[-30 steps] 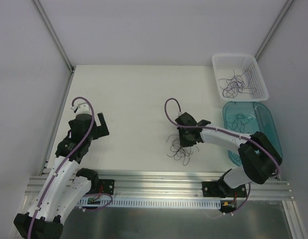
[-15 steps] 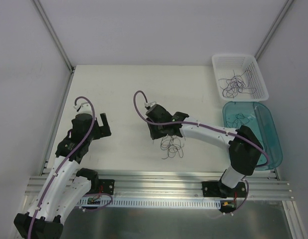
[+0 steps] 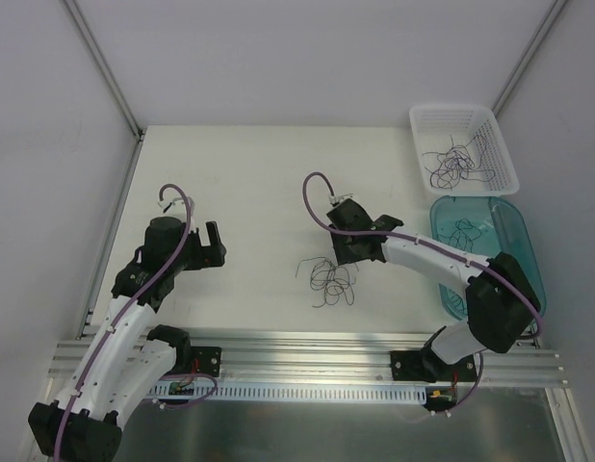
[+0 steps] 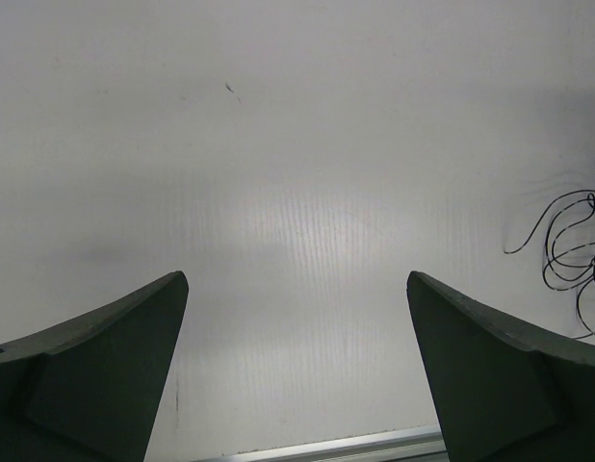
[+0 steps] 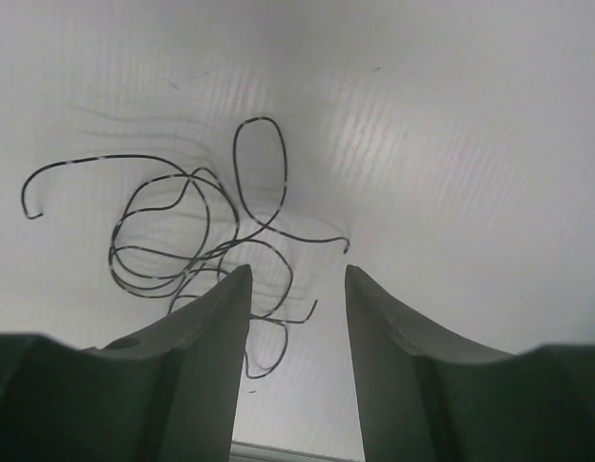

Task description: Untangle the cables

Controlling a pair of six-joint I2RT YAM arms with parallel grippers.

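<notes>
Several cables point(image 3: 455, 162) lay in the white basket point(image 3: 450, 107) and teal tray point(image 3: 509, 226); one tangled wad point(image 3: 328, 279) sat on the surface point(image 3: 259, 173), unsorted, beside the right pincer point(image 5: 297, 271), released and empty. Left pincer point(image 4: 296, 279) gaped, well apart.

A white tabletop point(image 3: 259, 183) is seen, bounded at its near edge by an aluminium rail point(image 3: 307, 345). At the far right corner a white slatted basket point(image 3: 450, 108) is placed. Just beside it, on its near side, a translucent teal tray point(image 3: 525, 245) is set lengthwise along the right edge.
</notes>
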